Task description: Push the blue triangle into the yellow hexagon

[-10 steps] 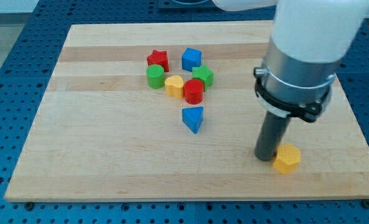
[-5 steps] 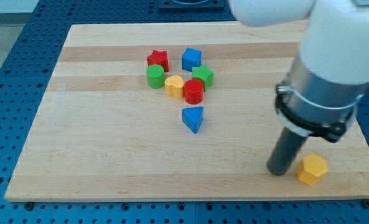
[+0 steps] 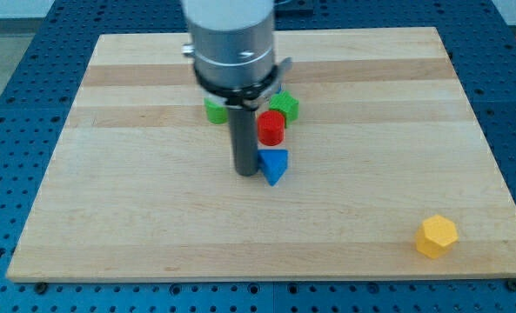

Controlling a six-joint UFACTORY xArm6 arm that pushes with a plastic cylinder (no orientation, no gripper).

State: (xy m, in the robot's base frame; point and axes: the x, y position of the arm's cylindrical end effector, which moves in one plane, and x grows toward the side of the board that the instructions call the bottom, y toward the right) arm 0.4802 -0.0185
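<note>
Camera view: my tip point(image 3: 244, 172) touches the blue triangle's point(image 3: 273, 165) left side. No jaws exist. Next: push right and down toward the yellow hexagon point(image 3: 436, 236).

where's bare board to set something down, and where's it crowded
Free: the view's left side, the strip along the bottom, and the stretch between the blue triangle and the yellow hexagon. Crowded: the top middle, where my tip touches the triangle's left, below the red cylinder and green blocks.

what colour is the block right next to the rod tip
Blue: the blue triangle, in the camera view.
</note>
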